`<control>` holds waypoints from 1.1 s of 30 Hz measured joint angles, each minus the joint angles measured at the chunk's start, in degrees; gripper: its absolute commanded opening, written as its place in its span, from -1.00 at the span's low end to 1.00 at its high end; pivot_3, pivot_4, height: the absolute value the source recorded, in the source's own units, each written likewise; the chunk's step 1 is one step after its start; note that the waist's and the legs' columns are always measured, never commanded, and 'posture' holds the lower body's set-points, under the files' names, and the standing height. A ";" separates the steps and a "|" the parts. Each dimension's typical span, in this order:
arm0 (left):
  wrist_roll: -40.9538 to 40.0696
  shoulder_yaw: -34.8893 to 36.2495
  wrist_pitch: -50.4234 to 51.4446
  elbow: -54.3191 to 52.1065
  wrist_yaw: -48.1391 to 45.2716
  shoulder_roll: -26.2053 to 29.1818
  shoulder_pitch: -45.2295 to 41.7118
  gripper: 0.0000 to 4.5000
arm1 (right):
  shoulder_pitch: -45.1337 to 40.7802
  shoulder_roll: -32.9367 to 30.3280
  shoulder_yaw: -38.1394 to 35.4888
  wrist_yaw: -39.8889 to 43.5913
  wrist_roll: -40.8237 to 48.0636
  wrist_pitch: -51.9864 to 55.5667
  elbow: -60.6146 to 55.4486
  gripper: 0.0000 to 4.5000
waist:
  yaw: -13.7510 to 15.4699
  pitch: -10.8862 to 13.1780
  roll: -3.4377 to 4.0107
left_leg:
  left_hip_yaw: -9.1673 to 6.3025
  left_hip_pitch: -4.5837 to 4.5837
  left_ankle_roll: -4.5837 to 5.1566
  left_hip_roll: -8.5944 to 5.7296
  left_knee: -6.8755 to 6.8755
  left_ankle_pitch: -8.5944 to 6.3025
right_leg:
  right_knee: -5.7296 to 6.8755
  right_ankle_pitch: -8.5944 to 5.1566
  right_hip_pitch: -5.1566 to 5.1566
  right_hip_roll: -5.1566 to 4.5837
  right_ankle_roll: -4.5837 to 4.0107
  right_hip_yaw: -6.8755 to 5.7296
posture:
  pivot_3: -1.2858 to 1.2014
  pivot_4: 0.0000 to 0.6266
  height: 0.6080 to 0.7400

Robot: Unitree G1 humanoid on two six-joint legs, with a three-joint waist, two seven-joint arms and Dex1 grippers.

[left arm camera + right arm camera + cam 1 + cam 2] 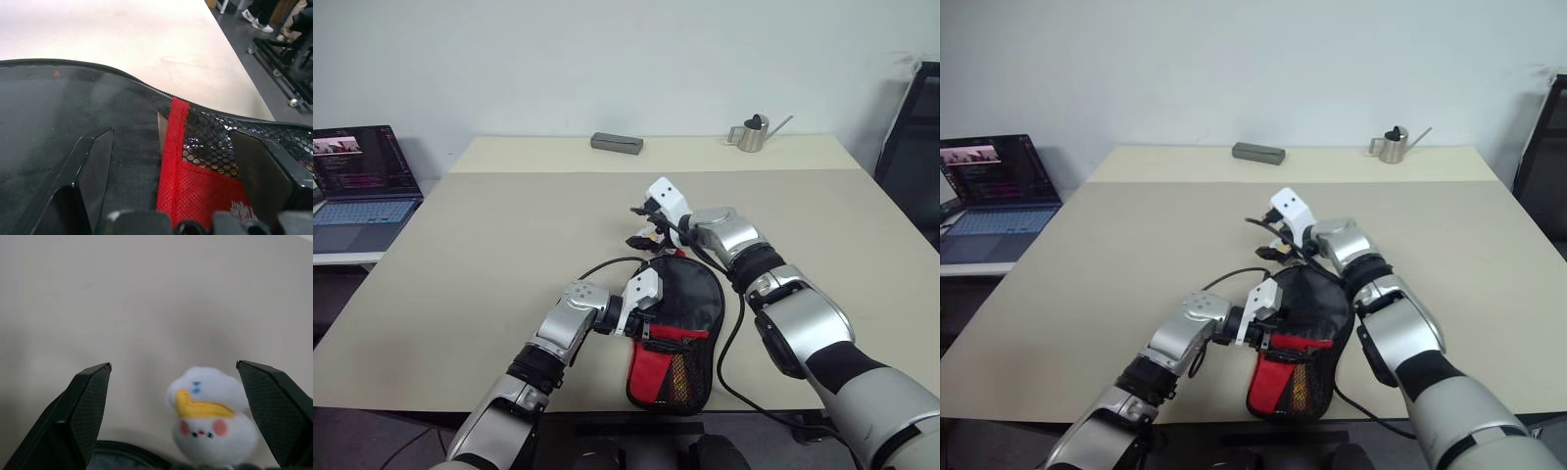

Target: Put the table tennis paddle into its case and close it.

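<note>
The case lies flat on the table near its front edge: a black fabric pouch with a red panel and a black mesh pocket. The table tennis paddle is hidden. My left gripper rests at the case's left side, open, its fingers spread wide over the black fabric and the mesh. My right gripper hovers over the far end of the case, open. The white fluffy charm sits low between its fingers, closer to one of them, touching neither.
A grey rectangular box and a small metal watering can stand at the table's far edge. An open laptop sits on a side surface to the left. A black cable loops beside the case's right side.
</note>
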 measured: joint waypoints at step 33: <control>0.00 0.00 2.20 -3.87 3.06 0.49 2.26 0.83 | -0.69 5.64 0.12 -9.15 -17.13 -10.08 9.45 -0.88 | -0.21 -0.04 0.03 | 0.01 0.29 -0.01 0.00 -0.21 -0.01 | 0.01 -0.14 0.01 0.01 -0.08 0.00 | 0.03 -0.52 1.00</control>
